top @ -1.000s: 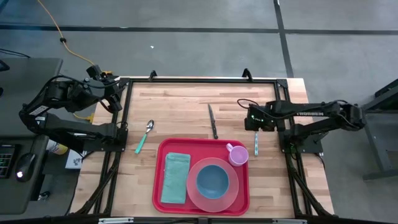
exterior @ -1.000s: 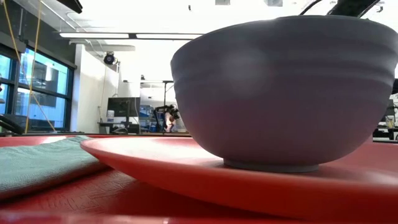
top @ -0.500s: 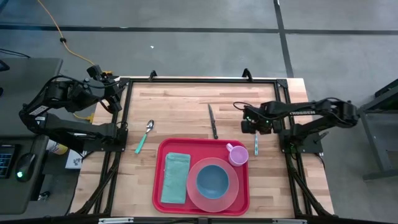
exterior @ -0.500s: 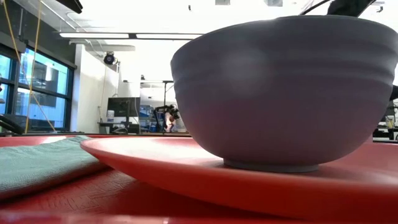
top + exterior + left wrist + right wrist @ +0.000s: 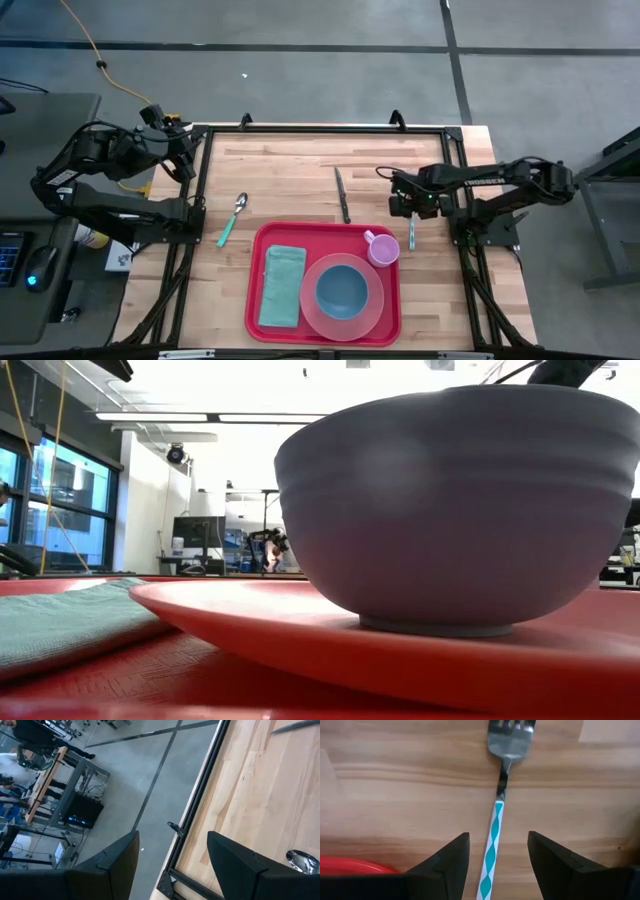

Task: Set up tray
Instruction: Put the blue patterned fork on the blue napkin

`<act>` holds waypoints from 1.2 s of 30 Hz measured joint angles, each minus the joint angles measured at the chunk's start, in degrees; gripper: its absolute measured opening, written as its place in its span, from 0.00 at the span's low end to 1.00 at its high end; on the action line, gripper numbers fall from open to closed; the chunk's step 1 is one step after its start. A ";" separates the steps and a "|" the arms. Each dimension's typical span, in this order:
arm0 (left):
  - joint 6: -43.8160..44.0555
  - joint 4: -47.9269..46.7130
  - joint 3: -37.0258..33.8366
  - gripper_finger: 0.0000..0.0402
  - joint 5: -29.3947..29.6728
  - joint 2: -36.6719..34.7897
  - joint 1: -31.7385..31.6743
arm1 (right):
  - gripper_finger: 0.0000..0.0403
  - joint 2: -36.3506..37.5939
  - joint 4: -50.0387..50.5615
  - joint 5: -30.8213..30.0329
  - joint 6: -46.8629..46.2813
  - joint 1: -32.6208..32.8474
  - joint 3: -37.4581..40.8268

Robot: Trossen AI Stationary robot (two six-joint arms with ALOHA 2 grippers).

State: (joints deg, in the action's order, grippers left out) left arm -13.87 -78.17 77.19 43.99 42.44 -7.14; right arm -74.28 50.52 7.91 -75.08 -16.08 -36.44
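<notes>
The red tray [image 5: 325, 240] lies at the table's near middle. It carries a folded green cloth [image 5: 282, 286], a pink plate [image 5: 370, 315] with a blue bowl [image 5: 342, 288] on it, and a pink cup [image 5: 382, 247]. A fork [image 5: 500, 795] with a teal-and-white handle lies flat on the wood just right of the tray. My right gripper [image 5: 495, 865] hangs over it, pointing down and open. One finger stands on each side of the handle without touching it. My left gripper [image 5: 172, 865] waits open over the table's far left corner.
A spoon [image 5: 233, 218] with a green handle lies left of the tray, and a dark knife [image 5: 342, 194] lies beyond the tray's far rim. Bare wood stretches across the far half of the table. A black frame runs around the table's edges.
My right gripper has sunk a little toward the fork, still open. The fork and everything on the tray have stayed in place.
</notes>
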 joint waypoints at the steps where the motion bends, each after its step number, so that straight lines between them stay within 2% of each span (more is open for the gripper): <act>1: 0.00 0.00 0.00 0.66 0.00 0.00 0.00 | 0.45 0.00 -0.07 0.34 -0.45 -0.02 0.34; 8: -0.90 0.00 0.00 0.66 -0.02 0.00 0.00 | 0.45 -0.01 -4.89 -0.30 -1.83 -0.02 1.65; 28: -0.88 0.02 0.00 0.66 -0.02 0.00 0.02 | 0.45 0.11 -10.56 2.30 -3.38 -0.04 6.26; 36: -0.88 0.02 0.00 0.66 -0.02 0.00 0.02 | 0.32 0.05 -10.54 2.31 -2.11 -0.02 6.37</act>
State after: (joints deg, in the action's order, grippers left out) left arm -14.74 -78.15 77.19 43.97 42.44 -7.11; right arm -74.23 39.98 10.23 -77.19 -16.10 -30.06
